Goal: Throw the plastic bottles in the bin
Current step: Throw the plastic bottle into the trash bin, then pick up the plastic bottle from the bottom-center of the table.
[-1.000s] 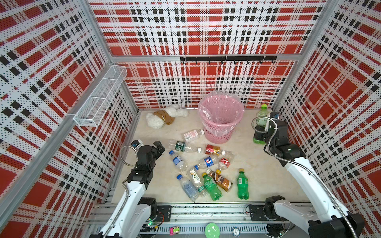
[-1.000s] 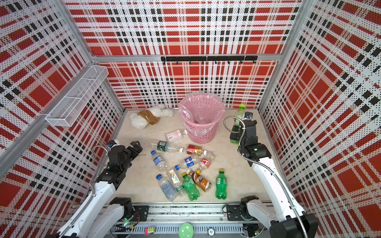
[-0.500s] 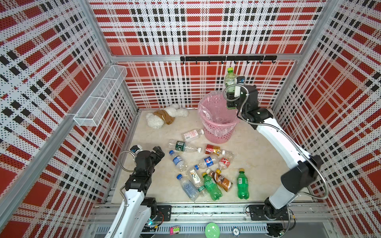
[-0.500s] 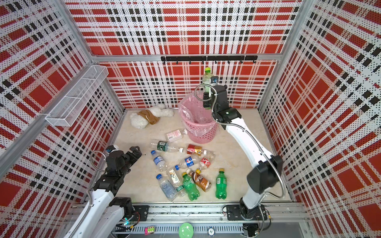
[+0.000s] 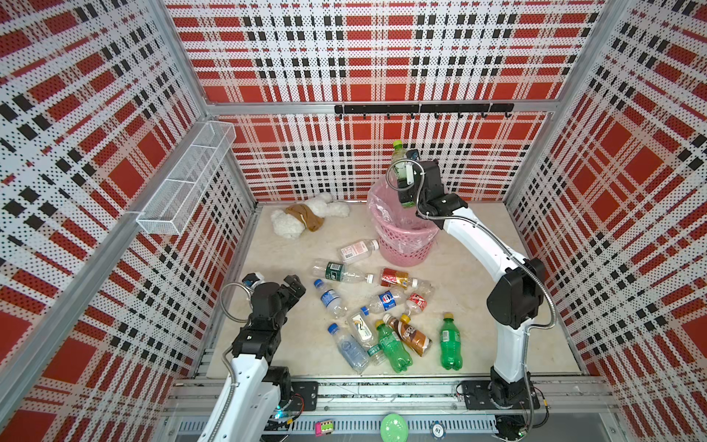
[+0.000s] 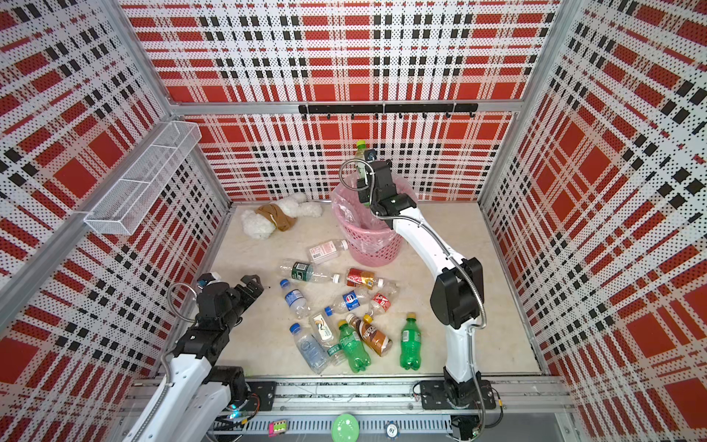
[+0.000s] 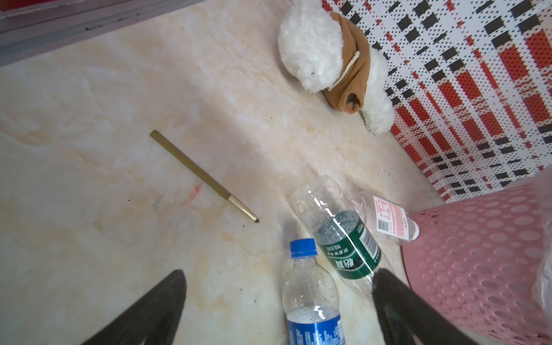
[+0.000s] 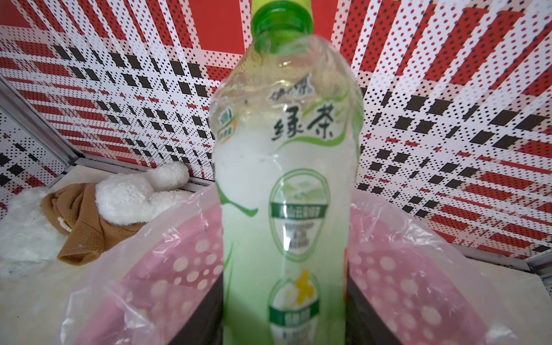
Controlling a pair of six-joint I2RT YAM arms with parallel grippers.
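Upright over the round pink perforated plastic bin (image 5: 405,245) with its clear bag liner: a crumpled clear plastic bottle with green cap and pale green tea label (image 8: 286,179), clamped low on its body between the closed-in fingers of the right gripper (image 8: 285,316). In front of the bin, about a dozen other small plastic bottles (image 5: 377,302) lying scattered on the pale marble-look floor (image 5: 478,275), a pink-labelled one just beside the bin's base. Low over the floor by that scatter, the left gripper (image 7: 277,277), spread wide and empty, near a blue-capped clear bottle (image 7: 310,292). On bare floor nearby, a thin gold pen (image 7: 203,176). By the back wall, apart from the bin, a white plush toy with brown cloth (image 5: 302,218).
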